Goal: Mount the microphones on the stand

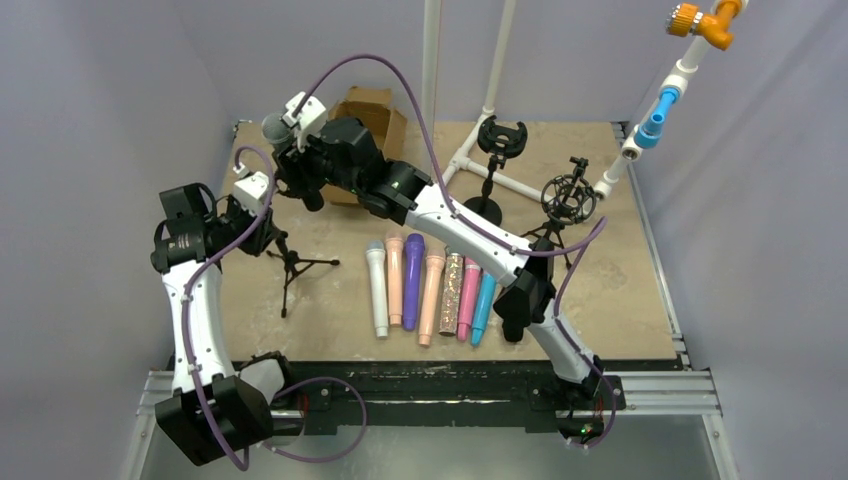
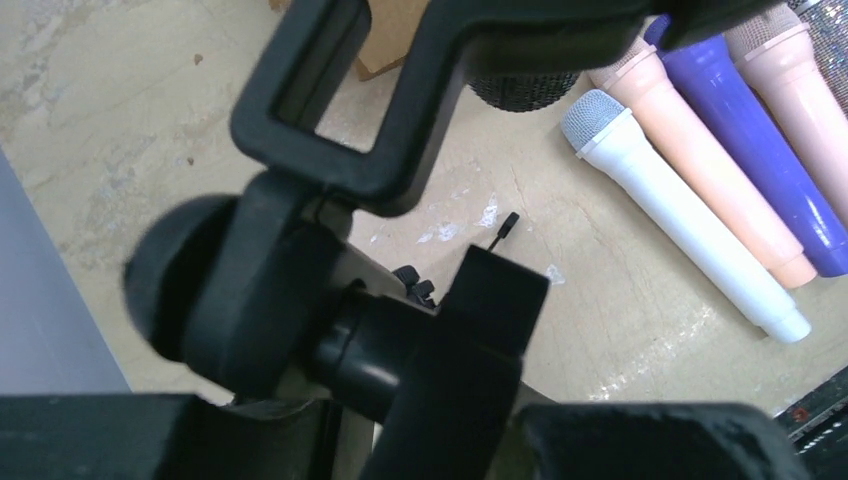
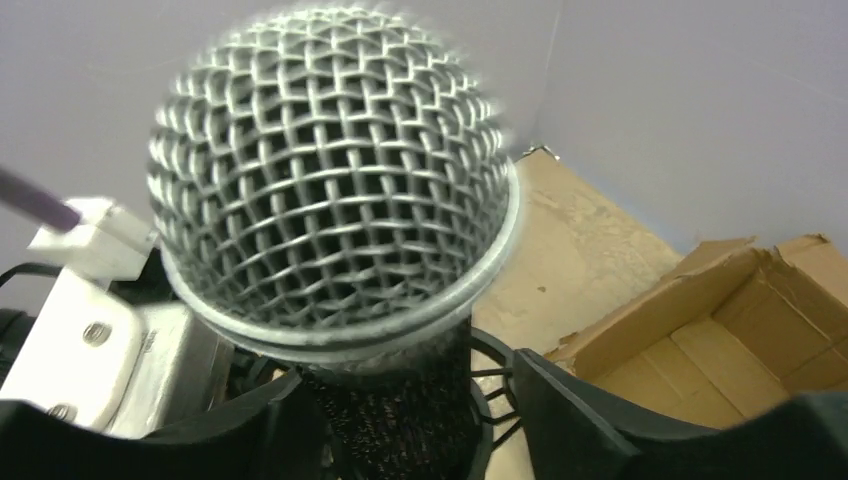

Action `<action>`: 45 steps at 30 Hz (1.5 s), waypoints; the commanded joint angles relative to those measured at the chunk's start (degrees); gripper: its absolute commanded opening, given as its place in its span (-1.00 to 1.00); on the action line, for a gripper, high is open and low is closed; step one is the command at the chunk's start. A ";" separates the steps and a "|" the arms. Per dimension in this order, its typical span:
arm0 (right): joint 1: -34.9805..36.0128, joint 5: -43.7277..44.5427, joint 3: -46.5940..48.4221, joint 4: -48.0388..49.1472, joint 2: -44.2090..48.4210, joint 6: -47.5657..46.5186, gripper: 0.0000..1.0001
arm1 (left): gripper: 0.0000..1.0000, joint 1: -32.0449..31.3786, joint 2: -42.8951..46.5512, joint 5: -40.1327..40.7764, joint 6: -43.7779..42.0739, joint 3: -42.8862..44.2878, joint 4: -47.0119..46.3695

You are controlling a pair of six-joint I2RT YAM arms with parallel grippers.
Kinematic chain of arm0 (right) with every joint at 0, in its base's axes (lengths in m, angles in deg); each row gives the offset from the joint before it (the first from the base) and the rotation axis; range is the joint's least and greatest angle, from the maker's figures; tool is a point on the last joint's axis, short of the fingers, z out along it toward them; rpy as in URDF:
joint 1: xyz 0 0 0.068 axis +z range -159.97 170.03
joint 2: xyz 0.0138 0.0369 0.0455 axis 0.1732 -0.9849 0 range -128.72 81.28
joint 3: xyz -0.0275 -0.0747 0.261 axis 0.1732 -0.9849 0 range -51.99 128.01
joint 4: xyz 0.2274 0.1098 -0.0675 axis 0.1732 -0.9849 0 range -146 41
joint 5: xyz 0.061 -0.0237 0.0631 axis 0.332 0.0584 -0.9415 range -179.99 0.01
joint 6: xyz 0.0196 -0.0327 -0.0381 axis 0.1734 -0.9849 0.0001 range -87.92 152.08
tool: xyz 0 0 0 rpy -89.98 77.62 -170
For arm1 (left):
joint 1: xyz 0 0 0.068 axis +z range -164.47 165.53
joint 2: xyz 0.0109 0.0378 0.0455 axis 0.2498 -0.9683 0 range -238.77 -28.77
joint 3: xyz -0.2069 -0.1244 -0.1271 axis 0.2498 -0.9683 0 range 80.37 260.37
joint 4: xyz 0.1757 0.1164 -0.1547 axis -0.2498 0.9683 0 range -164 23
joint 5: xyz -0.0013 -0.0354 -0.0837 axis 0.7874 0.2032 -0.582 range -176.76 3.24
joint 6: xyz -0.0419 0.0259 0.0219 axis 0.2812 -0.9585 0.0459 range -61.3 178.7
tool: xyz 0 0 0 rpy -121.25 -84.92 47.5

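While the right gripper (image 3: 400, 435) has its open fingers around the black microphone (image 3: 330, 180) just below its mesh head, close by the stand (image 1: 290, 262), the jaws of the left gripper (image 2: 420, 445) are part open at that stand. Probably rigid, top-heavy, slick: hold handle, not mesh.

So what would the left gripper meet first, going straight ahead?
The tripod stand's black clip, filling the left wrist view just ahead of the left gripper. Beyond it probably the mesh-headed microphone between the right gripper's open fingers, though depth is unclear.
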 commanded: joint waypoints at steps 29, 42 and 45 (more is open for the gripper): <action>0.96 1.51 -4.81 6.50 8.88 0.04 0.38 | 0.19 0.18 8.05 -3.07 11.55 -5.36 -5.75; 0.96 8.20 -10.41 14.37 10.71 -1.42 0.41 | 0.13 2.48 10.27 0.03 22.73 -8.94 -13.36; 1.00 9.10 -10.19 16.03 10.02 -1.45 0.41 | -0.02 2.58 8.75 0.46 22.32 -9.79 -14.34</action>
